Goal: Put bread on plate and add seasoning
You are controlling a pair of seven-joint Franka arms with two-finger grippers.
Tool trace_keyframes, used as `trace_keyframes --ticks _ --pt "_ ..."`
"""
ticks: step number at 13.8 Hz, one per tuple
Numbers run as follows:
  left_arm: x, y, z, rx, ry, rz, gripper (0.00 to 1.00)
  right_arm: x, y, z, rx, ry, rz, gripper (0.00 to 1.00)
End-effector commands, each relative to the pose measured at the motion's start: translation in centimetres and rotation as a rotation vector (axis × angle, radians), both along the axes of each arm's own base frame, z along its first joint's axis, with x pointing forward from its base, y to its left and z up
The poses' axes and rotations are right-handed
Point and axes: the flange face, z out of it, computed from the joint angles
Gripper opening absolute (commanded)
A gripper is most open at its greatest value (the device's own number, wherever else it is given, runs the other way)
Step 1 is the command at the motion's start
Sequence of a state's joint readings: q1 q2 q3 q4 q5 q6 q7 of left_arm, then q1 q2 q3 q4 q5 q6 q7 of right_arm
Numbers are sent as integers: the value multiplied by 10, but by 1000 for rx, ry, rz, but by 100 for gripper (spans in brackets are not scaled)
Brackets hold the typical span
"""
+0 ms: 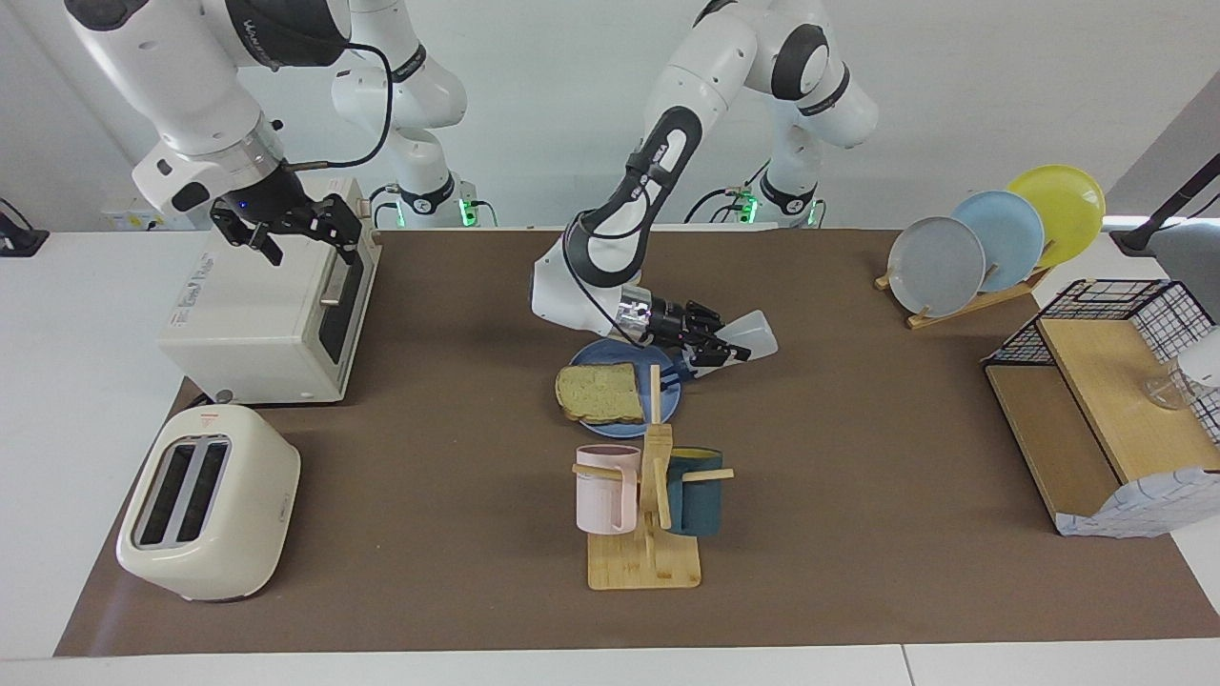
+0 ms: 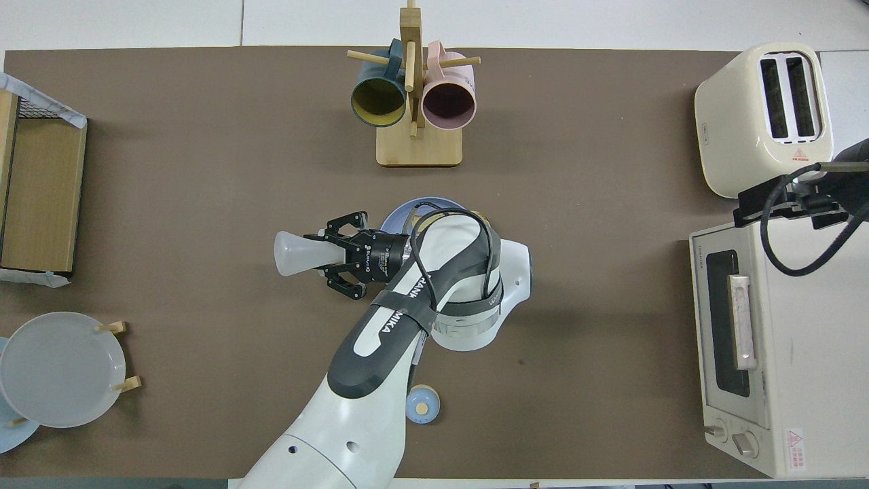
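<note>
The bread (image 1: 600, 393) lies flat on the round blue plate (image 1: 667, 405) in the middle of the table. My left gripper (image 1: 713, 349) is shut on the seasoning (image 1: 751, 333), a whitish bottle held tilted, its dark cap (image 1: 673, 377) pointing down over the plate's edge toward the left arm's end. In the overhead view the left gripper (image 2: 326, 255) holds the seasoning (image 2: 295, 252) beside the plate (image 2: 407, 209), and the arm hides most of the bread. My right gripper (image 1: 291, 227) waits open above the toaster oven (image 1: 257, 314).
A wooden mug rack (image 1: 646, 557) with a pink and a teal mug stands farther from the robots than the plate. A cream toaster (image 1: 205, 500) sits beside the oven. A plate rack (image 1: 991, 238) and a wire shelf (image 1: 1106, 410) stand at the left arm's end. A small blue bell (image 2: 422, 404) sits near the robots.
</note>
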State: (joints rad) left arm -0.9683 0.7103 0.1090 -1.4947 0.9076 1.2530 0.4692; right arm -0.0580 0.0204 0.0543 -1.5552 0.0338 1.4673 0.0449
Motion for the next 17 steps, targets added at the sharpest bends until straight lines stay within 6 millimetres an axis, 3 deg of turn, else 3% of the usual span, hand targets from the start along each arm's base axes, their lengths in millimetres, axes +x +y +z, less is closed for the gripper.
trace_keyframes --ticks 1,4,10,12,17 --pt "1 -13 5 99 -68 -31 0 -1 -13 9 -14 -14 13 100" --pt "-3 -18 10 126 -88 -40 0 -2 -24 3 -19 -44 -9 100" --pt "-48 -63 18 146 -120 -151 0 -3 -28 -3 -17 -49 -24 100" --pt "-44 -63 20 167 -144 -178 0 -3 -32 -4 -18 -52 -31 100" --pt "0 -35 23 189 -185 -183 0 -6 -36 -1 -7 -51 -40 100"
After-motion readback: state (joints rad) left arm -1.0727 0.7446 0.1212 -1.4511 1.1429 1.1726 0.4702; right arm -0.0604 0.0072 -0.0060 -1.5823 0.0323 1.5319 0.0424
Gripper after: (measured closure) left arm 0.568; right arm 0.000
